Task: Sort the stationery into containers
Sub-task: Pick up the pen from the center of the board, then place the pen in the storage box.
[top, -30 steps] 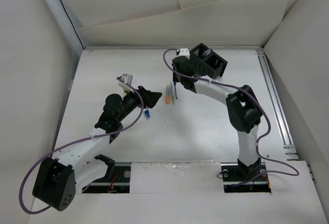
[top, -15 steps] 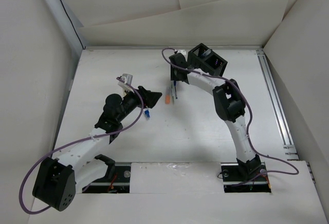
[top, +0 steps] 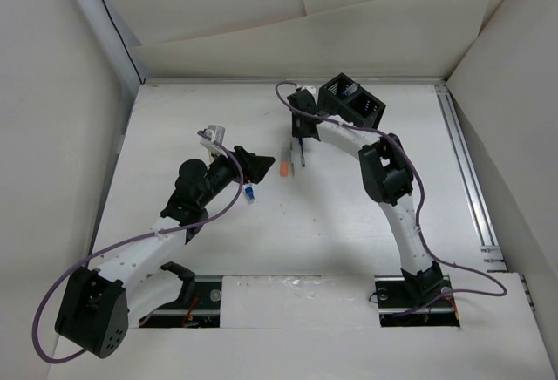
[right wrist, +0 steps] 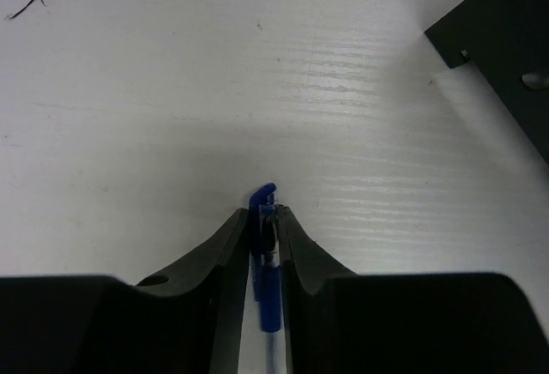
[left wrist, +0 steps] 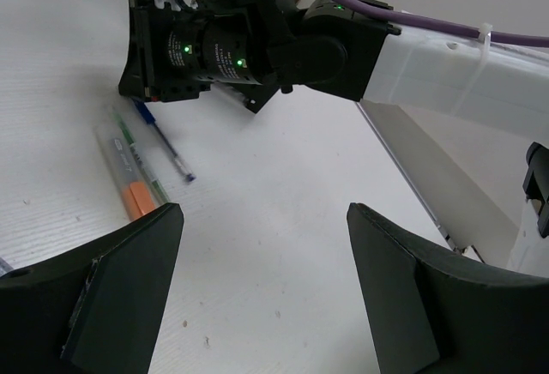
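My right gripper (top: 299, 138) is shut on the clip end of a thin blue pen (right wrist: 268, 258), low over the table just left of the black organiser (top: 353, 105). The pen (top: 302, 153) slants toward me, its tip at the table in the left wrist view (left wrist: 165, 144). A grey marker with an orange end (top: 285, 164) lies just left of the pen and also shows in the left wrist view (left wrist: 133, 177). My left gripper (top: 266, 167) is open and empty, its jaws wide apart (left wrist: 262, 211), pointing at the pens. A stubby white-blue marker (top: 249, 193) lies under the left wrist.
The organiser's corner (right wrist: 506, 39) shows at the upper right of the right wrist view. A metal rail (top: 466, 171) runs along the table's right side. White walls close in the back and left.
My right arm folded in, its elbow moving left, and its gripper came down over the pens. The blue pen now stands a little apart from the grey marker. The left arm has not moved.
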You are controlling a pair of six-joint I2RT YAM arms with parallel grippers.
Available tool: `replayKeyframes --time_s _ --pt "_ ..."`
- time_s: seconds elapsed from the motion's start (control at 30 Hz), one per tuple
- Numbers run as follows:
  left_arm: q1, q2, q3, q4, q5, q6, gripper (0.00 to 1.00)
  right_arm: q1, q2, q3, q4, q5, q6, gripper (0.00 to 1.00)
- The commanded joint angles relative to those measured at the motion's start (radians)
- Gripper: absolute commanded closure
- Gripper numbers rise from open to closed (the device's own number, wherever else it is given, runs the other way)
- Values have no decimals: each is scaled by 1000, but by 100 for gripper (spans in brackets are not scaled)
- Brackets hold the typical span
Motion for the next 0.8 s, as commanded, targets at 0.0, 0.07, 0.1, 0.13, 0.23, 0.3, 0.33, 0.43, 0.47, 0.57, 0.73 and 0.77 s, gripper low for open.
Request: replayKeyframes --time_s 0.0,0.07,0.1,0.13,0.23,0.3,0.33,0.43,0.47,0.57,0.73,0.77 --pt "-3 -15 14 50 17 -1 26 3 0 16 -22 -19 19 76" --pt "-3 -15 14 50 17 -1 26 3 -15 -10 -22 2 19 84" --pt "-3 -15 14 50 17 -1 26 3 -37 -45 -13 2 19 91" --pt "-3 -15 14 50 17 -1 26 -6 -51 -61 1 11 28 99" --pt "-3 -15 14 50 17 -1 26 -16 -135 -128 36 11 28 100" --pt "-3 -15 14 50 17 -1 26 -27 -195 -165 66 11 28 100" --pt "-3 -15 14 50 17 -1 26 -27 -251 -185 79 11 28 100" --pt "-3 -15 14 50 17 -1 26 -47 -334 -194 109 11 16 100" --pt "-3 -15 14 50 17 -1 26 -47 -380 -194 139 11 5 100" --pt "-3 -15 14 50 17 -1 26 -104 -423 -159 197 11 5 100" --pt "-3 -15 14 59 17 -1 26 -187 -370 -3 251 193 59 100" --pt "-3 -15 14 60 17 -1 26 -205 -353 25 263 226 59 100"
